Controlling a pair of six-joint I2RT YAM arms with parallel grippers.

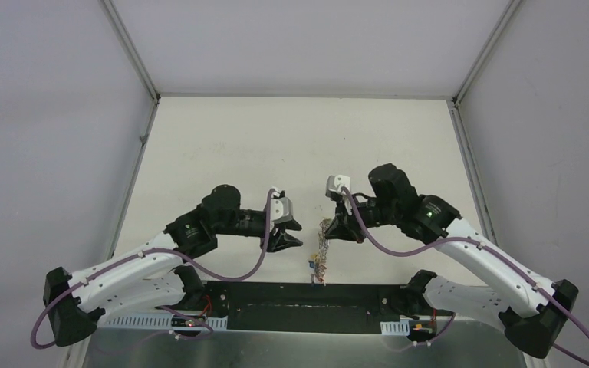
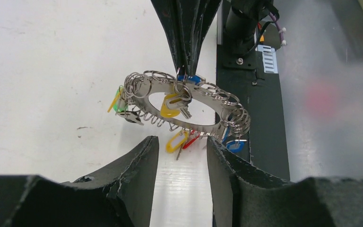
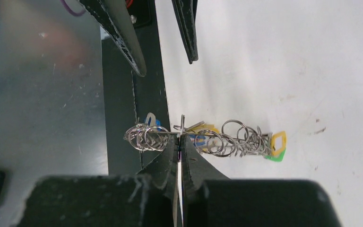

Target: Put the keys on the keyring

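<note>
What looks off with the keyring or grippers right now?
Nothing looks broken. The keyring is pinched at one rim by the shut right gripper, its small rings bunched unevenly and tagged keys dangling. The left gripper stands open just short of it, holding nothing.

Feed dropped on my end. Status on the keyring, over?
Right gripper shut on keyring rim. Left gripper open, facing the ring, not touching. Yellow, blue, red, green tagged keys strung on it. Nothing between them.

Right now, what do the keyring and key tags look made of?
Keyring: likely steel, bright polished finish; sharp mirror-like glints on the band and small split rings. Key tags: probably plastic, glossy; saturated yellow, green, blue and red, soft highlights.
</note>
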